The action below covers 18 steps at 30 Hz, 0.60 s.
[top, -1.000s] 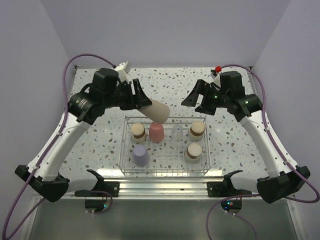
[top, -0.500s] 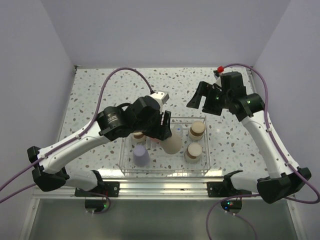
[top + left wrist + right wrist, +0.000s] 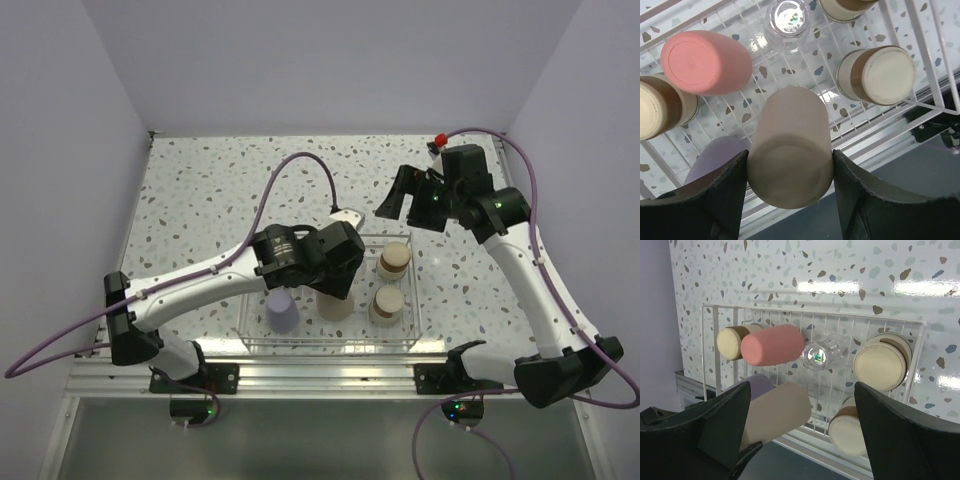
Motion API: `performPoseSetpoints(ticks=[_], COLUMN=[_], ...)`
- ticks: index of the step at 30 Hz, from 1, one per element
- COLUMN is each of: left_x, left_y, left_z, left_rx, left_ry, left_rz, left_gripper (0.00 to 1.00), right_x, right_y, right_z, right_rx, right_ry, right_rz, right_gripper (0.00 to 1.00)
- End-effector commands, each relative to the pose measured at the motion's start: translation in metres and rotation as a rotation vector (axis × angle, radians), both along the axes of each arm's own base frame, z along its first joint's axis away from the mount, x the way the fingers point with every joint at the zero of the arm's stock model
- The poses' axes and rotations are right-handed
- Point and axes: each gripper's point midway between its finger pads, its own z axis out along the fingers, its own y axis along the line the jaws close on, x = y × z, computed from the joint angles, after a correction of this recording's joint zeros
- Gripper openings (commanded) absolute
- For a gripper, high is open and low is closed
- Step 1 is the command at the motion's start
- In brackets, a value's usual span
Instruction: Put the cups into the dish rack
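speckled table (image 3: 200,190), pale walls (image 3: 320,60). top view: left gripper (image 3: 336,288) reaches down into the dish rack (image 3: 412,335), beige cup (image 3: 336,306) under it, between lavender cup (image 3: 281,312) and cream-and-brown cups (image 3: 388,300). right gripper (image 3: 398,205) hangs behind the rack, likely parked out of the way. left wrist: jaws clamped on the beige cup's sides, base up, mouth toward the wires, probably to drain; whether it rests yet, unclear. pink cup (image 3: 705,62) and clear cup (image 3: 788,17) beyond. right wrist: jaws wide apart, empty.

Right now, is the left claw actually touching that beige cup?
Touching. The left wrist view shows the left gripper pressed against both sides of the beige cup, with no gap visible.
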Motion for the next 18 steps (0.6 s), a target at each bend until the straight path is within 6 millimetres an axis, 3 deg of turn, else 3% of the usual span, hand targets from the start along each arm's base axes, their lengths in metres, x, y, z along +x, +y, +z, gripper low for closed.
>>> performPoseSetpoints(ticks=[1, 10, 18], left_x=[0.006, 0.009, 0.005], left_y=[0.003, 0.000, -0.005], left_z=[0.008, 0.001, -0.025], left_rx=[0.022, 0.016, 0.057], left_ry=[-0.052, -0.074, -0.039], left_rz=[0.044, 0.068, 0.062], left_gripper=[0.00, 0.00, 0.00], right_x=[-0.005, -0.008, -0.010], right_y=[-0.008, -0.007, -0.009], right_z=[0.010, 0.001, -0.002], right_rx=[-0.023, -0.023, -0.037], right_ry=[-0.053, -0.040, -0.037], right_rz=[-0.005, 0.004, 0.011], right_gripper=[0.87, 0.87, 0.87])
